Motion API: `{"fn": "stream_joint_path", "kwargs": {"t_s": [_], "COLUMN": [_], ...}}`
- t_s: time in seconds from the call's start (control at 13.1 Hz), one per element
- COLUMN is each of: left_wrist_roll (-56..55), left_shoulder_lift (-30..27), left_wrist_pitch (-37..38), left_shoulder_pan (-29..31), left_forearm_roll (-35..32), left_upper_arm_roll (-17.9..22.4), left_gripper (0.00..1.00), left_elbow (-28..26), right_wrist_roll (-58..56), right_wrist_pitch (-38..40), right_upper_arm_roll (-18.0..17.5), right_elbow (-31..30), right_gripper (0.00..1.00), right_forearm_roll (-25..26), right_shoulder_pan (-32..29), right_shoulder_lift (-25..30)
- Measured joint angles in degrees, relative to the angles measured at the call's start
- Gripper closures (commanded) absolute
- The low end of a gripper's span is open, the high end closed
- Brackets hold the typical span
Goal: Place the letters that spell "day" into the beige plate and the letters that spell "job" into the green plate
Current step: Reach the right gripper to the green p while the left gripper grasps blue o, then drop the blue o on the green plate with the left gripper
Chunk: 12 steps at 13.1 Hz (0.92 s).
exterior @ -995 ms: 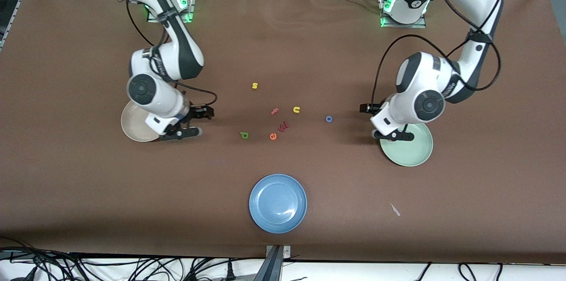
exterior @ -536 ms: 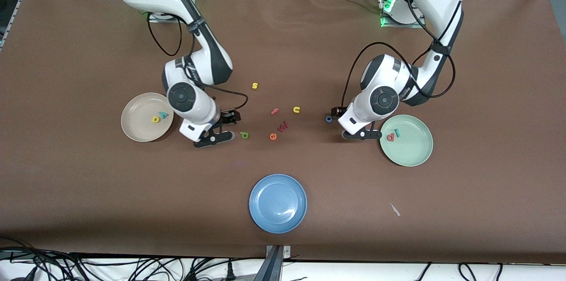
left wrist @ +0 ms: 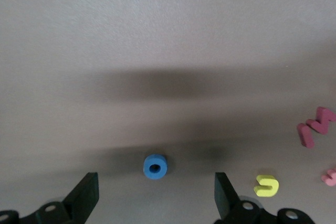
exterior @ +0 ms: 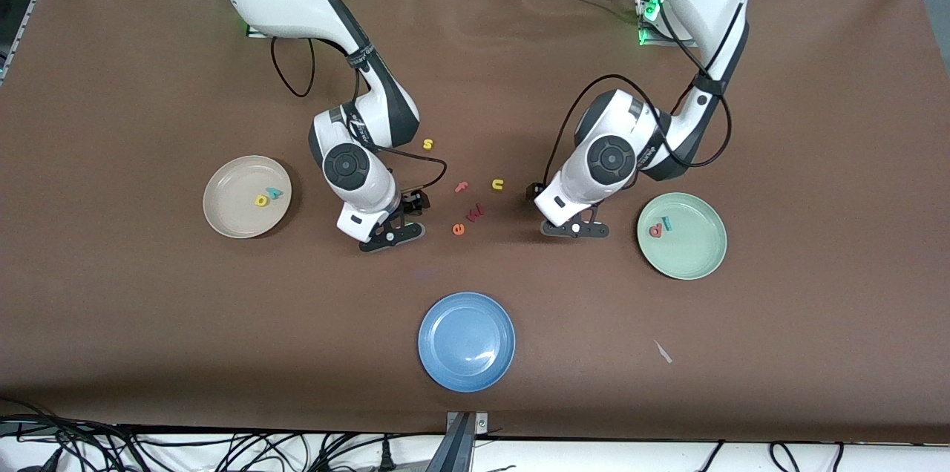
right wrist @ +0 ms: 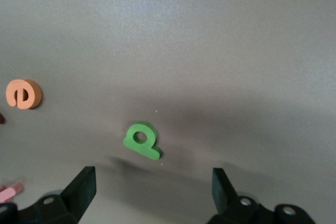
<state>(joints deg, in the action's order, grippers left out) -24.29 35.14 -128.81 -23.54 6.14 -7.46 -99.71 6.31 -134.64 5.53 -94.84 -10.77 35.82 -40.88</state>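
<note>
1. Hovering low over the tabletop point(exterior: 148, 323), both grippers have come in from the plates toward the loose letters in the middle.
2. A second ago the right gripper point(exterior: 401, 223) was at the beige plate point(exterior: 223, 223); now it is over the green letter point(right wrist: 142, 140), jaws released and straddling it without touching.
3. The left gripper point(exterior: 568, 216) was at the green plate point(exterior: 694, 260); now it is over the blue "o" point(left wrist: 155, 166), jaws spread wide with the ring between them, nothing held.
4. With the arms away, the plates' contents show: a yellow letter point(exterior: 261, 200) and a teal "y" point(exterior: 275, 192) in the beige plate, a salmon letter point(exterior: 655, 231) and a teal "j" point(exterior: 666, 223) in the green plate.
5. Only the wrist views show the green letter and the "o"; in the front view the grippers cover them.
6. The front view alone shows all three plates, including the blue plate point(exterior: 438, 353) nearest the camera.
7. Count: three plates; two letters in each side plate; on the tabletop a yellow "s" point(exterior: 427, 144), a yellow "u" point(exterior: 497, 184), a pink "f" point(exterior: 461, 187), a red "w" point(exterior: 475, 213), an orange "e" point(exterior: 459, 229), plus the green letter and the "o".
</note>
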Motion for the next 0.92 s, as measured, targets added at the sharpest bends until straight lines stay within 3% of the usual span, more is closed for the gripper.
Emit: {"fn": "stream_joint_path", "kwargs": {"t_s": [0.23, 0.54, 0.69, 0.84, 0.92], "left_wrist_roll": [0.0, 0.0, 0.0, -0.1, -0.4], "left_shoulder_lift": [0.9, 1.3, 1.8, 1.8, 1.8], "left_wrist_pitch": [-3.2, -9.3, -9.6, -9.6, -9.6], "left_shoulder_pan": [-0.1, -0.8, -1.3, -1.3, -1.3], "left_forearm_roll": [0.0, 0.0, -1.5, -2.5, -2.5], "left_upper_arm_roll": [0.0, 0.0, 0.0, 0.2, 0.1], "left_gripper": [0.04, 0.17, 0.39, 0.75, 0.88], "left_elbow": [-1.7, -6.3, -6.7, -6.7, -6.5], "right_wrist_roll": [0.0, 0.0, 0.0, 0.0, 0.0], "right_wrist_pitch": [-1.9, -2.5, -2.5, -2.5, -2.5], "right_upper_arm_roll": [0.0, 0.0, 0.0, 0.0, 0.0], "right_elbow": [0.0, 0.0, 0.0, 0.0, 0.1], "right_gripper": [0.19, 0.35, 0.42, 0.42, 0.44], "right_forearm_roll": [0.0, 0.1, 0.1, 0.1, 0.1], "right_shoulder_pan": [0.5, 0.5, 0.5, 0.5, 0.5], "right_shoulder_lift": [-0.9, -1.7, -1.7, -1.8, -1.8]}}
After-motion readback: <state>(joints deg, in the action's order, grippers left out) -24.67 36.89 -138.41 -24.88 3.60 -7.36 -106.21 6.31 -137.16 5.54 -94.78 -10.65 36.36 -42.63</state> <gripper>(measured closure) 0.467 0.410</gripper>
